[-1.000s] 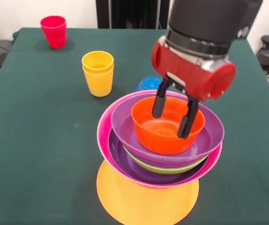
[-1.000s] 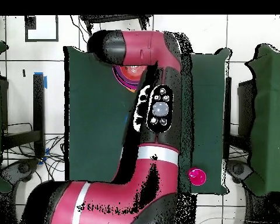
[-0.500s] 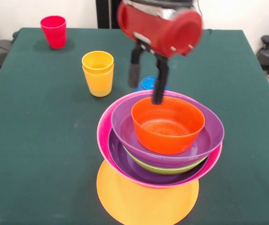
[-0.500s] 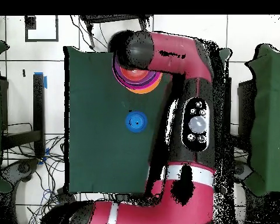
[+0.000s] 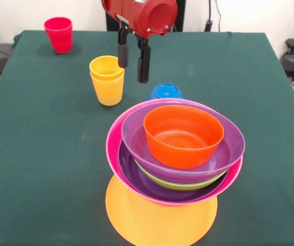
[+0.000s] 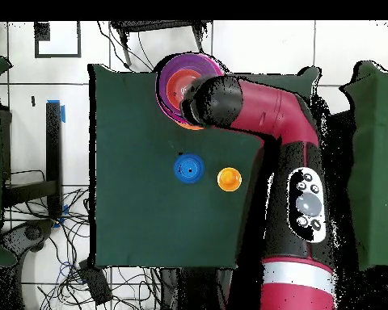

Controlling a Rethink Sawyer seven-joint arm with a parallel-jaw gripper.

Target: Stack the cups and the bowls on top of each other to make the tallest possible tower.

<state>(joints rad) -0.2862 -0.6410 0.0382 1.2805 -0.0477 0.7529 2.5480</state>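
The tower stands near the table's front: a wide orange plate [image 5: 157, 221] as base, then a pink bowl [image 5: 111, 149], a purple bowl [image 5: 136, 177], a lime green bowl [image 5: 188, 185], a second purple bowl [image 5: 231, 147] and a red-orange bowl [image 5: 183, 136] on top. A small blue bowl [image 5: 164, 92] lies upside down just behind it. Two yellow cups [image 5: 106, 79] are nested together; a red cup [image 5: 58, 34] stands at the far left. My gripper [image 5: 133, 61] hangs open and empty above the table, between the yellow cups and the blue bowl. From overhead, the arm partly covers the tower [image 6: 179, 83].
The overhead view shows the blue bowl [image 6: 188, 169] and the yellow cups [image 6: 229, 178] side by side on the green table [image 6: 132, 145]. The arm [image 6: 270, 129] crosses the table's right part and hides the red cup there.
My gripper has let go of the red-orange bowl, risen and drawn back to the left in the front view. The bowl stays on top of the tower.
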